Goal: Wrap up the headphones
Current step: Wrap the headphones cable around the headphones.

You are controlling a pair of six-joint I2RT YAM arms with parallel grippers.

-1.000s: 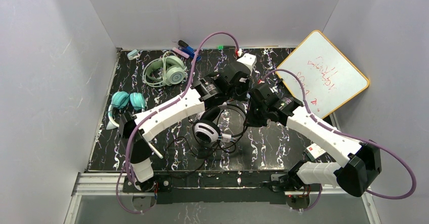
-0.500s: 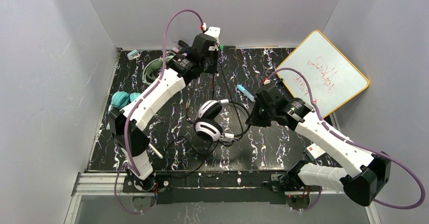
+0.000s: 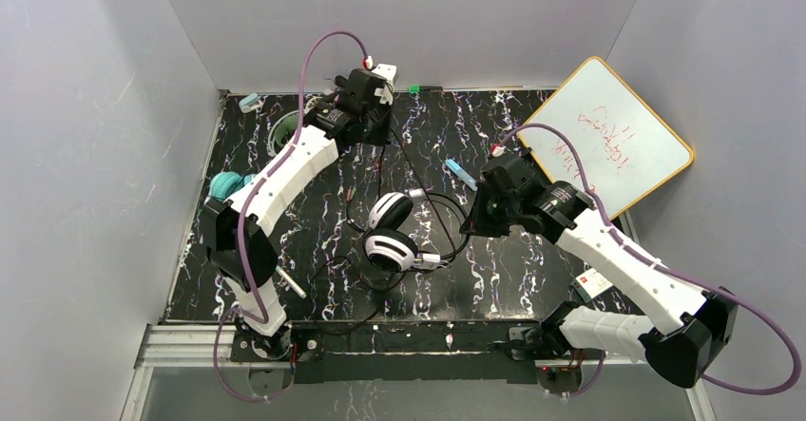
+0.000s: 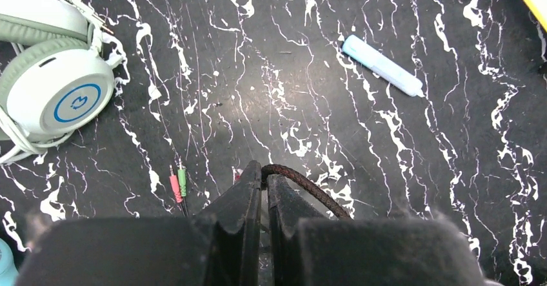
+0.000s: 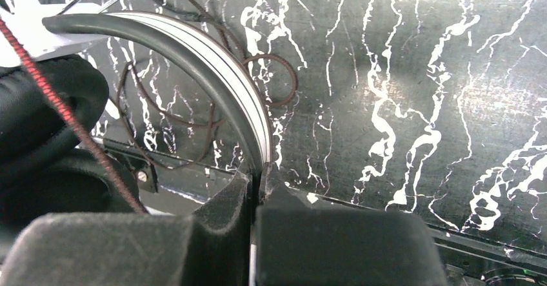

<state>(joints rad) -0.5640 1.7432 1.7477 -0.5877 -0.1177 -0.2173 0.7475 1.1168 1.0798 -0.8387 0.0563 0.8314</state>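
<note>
Left gripper [image 4: 260,173], swung from centre to the far edge, pinches the braided cable [image 4: 309,186]. Right gripper [image 5: 255,181] clamps the headband [image 5: 251,118] of the black-and-white headphones [image 3: 390,236], which hang above the centre of the table [image 3: 504,278].

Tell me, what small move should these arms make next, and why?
Probably the left gripper should carry the cable it pinches down toward the black-and-white headset and around its headband. The cable runs in a long line from the headset to that raised gripper, not yet wound, while the right gripper clamps the headband, holding it ready.
</note>
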